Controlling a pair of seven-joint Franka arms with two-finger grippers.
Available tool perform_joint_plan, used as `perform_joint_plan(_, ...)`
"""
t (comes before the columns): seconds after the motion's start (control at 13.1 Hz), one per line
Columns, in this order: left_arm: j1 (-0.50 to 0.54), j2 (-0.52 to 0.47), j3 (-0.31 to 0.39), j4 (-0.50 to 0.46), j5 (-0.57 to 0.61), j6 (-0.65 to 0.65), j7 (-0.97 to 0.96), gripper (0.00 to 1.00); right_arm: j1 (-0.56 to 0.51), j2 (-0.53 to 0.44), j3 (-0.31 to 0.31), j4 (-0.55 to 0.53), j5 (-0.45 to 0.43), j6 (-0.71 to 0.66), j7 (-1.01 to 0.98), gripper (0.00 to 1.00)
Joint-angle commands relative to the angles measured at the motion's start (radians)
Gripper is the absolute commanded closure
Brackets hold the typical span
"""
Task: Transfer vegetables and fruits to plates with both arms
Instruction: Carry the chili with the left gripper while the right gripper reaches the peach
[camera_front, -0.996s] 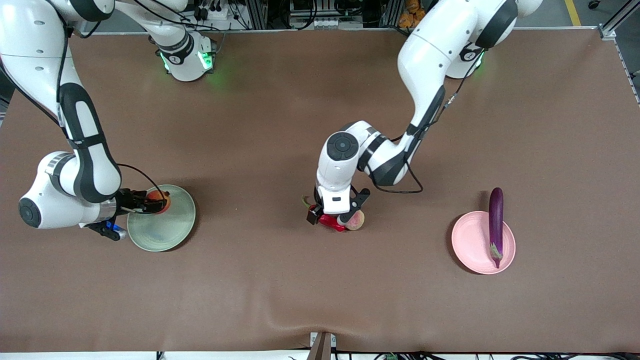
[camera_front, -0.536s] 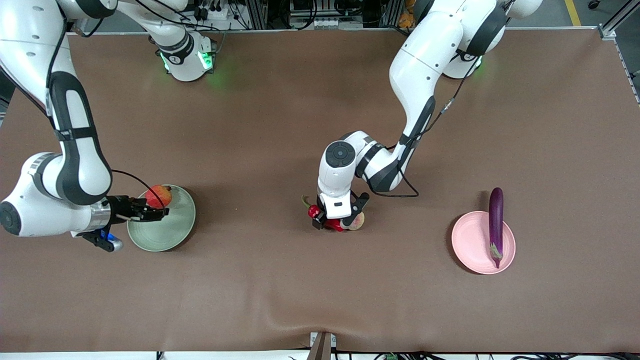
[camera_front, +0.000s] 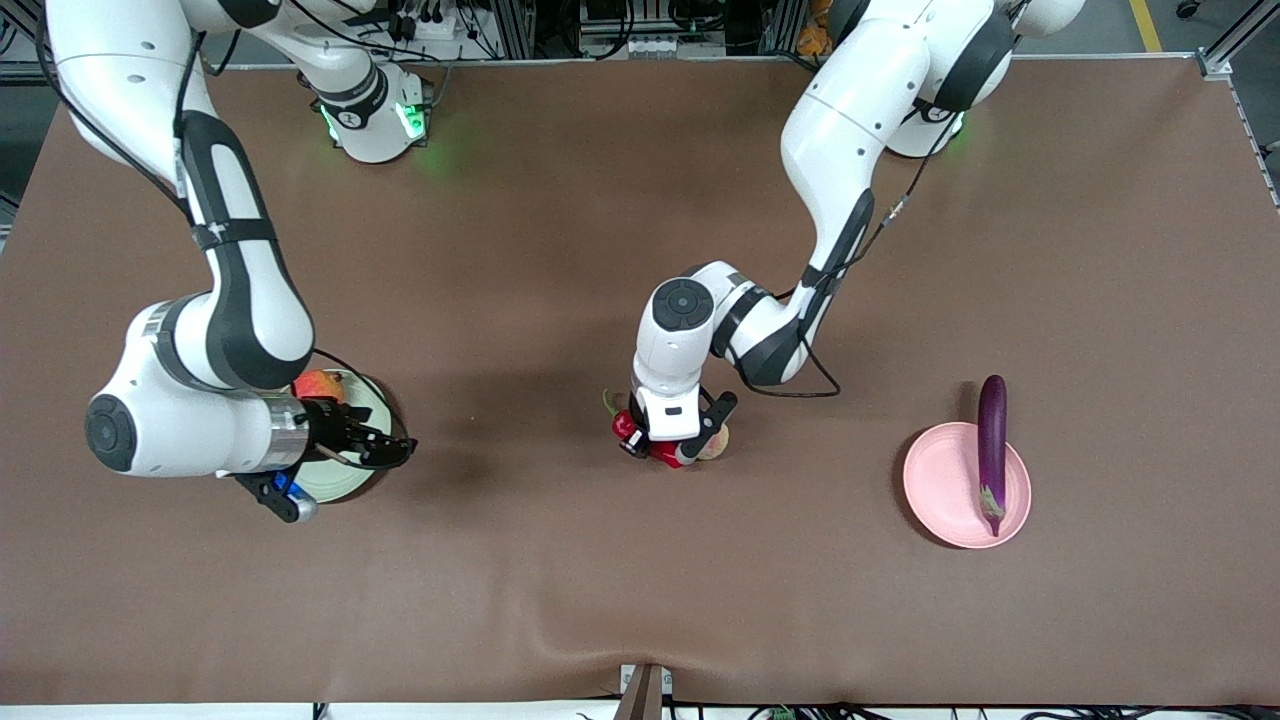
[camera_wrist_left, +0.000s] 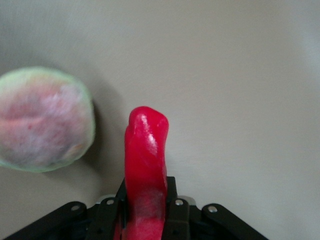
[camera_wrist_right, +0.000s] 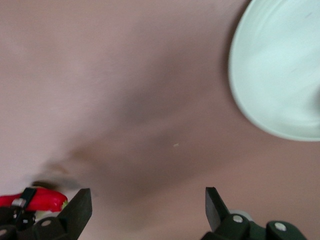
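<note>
My left gripper (camera_front: 660, 448) is shut on the red chili pepper (camera_front: 650, 445) at the middle of the table; the left wrist view shows the chili (camera_wrist_left: 146, 165) clamped between the fingers. The pinkish peach (camera_front: 714, 442) lies on the cloth beside it, and shows in the left wrist view (camera_wrist_left: 42, 120). My right gripper (camera_front: 385, 450) is open and empty over the edge of the pale green plate (camera_front: 335, 478). The red apple (camera_front: 318, 385) sits on that plate. The purple eggplant (camera_front: 991, 450) lies across the pink plate (camera_front: 940, 490).
The brown cloth (camera_front: 560, 560) covers the table. The right arm's forearm hides much of the green plate. The green plate (camera_wrist_right: 280, 65) and the chili (camera_wrist_right: 37, 200) show in the right wrist view.
My right gripper has moved off the apple and swung across the green plate toward the table's middle. My left gripper has closed on the chili and stays over it.
</note>
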Motion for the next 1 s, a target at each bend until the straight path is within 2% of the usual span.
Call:
perform_joint_plan(0.0,0.051,-0.155,-0.003,-0.049,0.009,-0.163,0.131,1.0,0.089,0.026,-0.008,0.039,0.062,0.085,0.156,0.0)
perform_joint_plan(0.23,0.173,-0.259,-0.03,-0.075,-0.04,-0.267,0.399,1.0,0.201,0.064,-0.008,0.042,0.064,0.246,0.288,0.0)
perform_joint_plan(0.31,0.228,-0.299,-0.048,-0.112,-0.046,-0.285,0.502,1.0,0.235,0.085,-0.008,0.042,0.065,0.316,0.344,0.0)
perform_joint_plan(0.46,0.329,-0.406,-0.067,-0.254,-0.046,-0.31,0.721,1.0,0.342,0.133,-0.009,0.057,0.062,0.468,0.478,0.0)
perform_joint_plan(0.61,0.44,-0.499,-0.07,-0.386,-0.046,-0.31,0.933,1.0,0.425,0.216,-0.009,0.13,0.062,0.597,0.623,0.0)
perform_joint_plan(0.77,0.529,-0.527,-0.073,-0.468,-0.046,-0.311,1.079,1.0,0.485,0.312,-0.017,0.253,0.05,0.611,0.76,0.0)
perform_joint_plan(0.92,0.618,-0.519,-0.072,-0.519,-0.046,-0.31,1.252,1.0,0.524,0.365,-0.024,0.301,0.041,0.618,0.788,0.0)
